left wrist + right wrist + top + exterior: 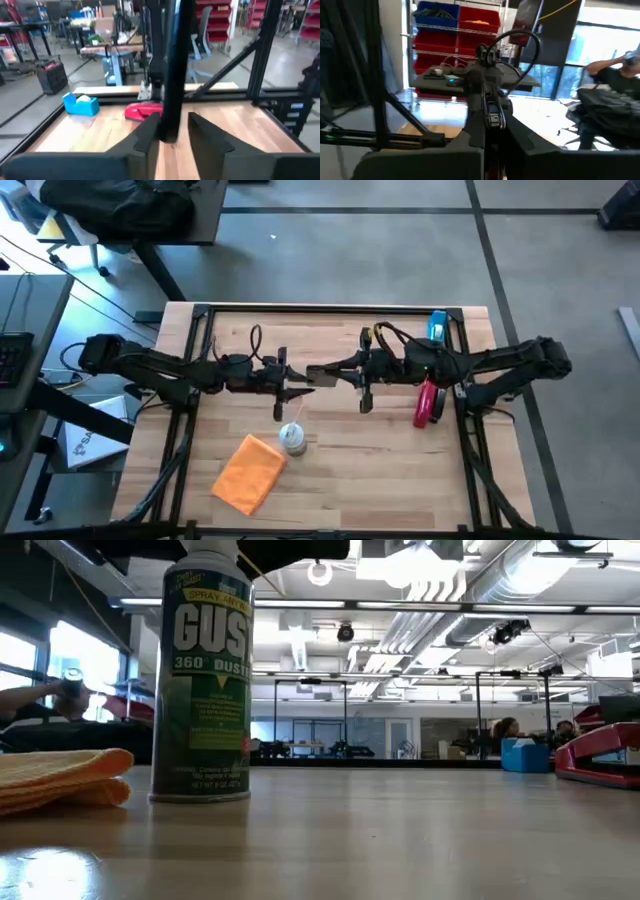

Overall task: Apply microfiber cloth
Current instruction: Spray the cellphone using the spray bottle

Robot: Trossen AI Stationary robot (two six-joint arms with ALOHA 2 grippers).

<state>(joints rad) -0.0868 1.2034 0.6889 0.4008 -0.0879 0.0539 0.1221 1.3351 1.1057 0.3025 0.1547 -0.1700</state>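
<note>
The orange microfiber cloth [250, 470] [60, 778] lies folded on the table, near its front edge and left of the middle; no gripper touches it. Above the table's middle both arms meet tip to tip. A thin black phone [170, 100] [489, 122] stands on edge between them, clear of the table. My right gripper [320, 372] [492, 145] is shut on it. My left gripper [296, 386] [172, 140] is open with a finger on either side of the phone; a strip of wood shows between the phone and one finger. My right gripper pinches one end of the phone [490, 131] between its two fingers, coming level from the table's right side, the fingers lying along it. The phone stands on edge and reaches out toward my left gripper, lifted clear of the table.
A green duster spray can [292, 438] [205, 680] stands upright just behind the cloth. A red stapler [428, 405] [142, 110] and a blue tape dispenser [437, 327] [80, 104] sit at the right. A black frame [330, 310] rims the table.
</note>
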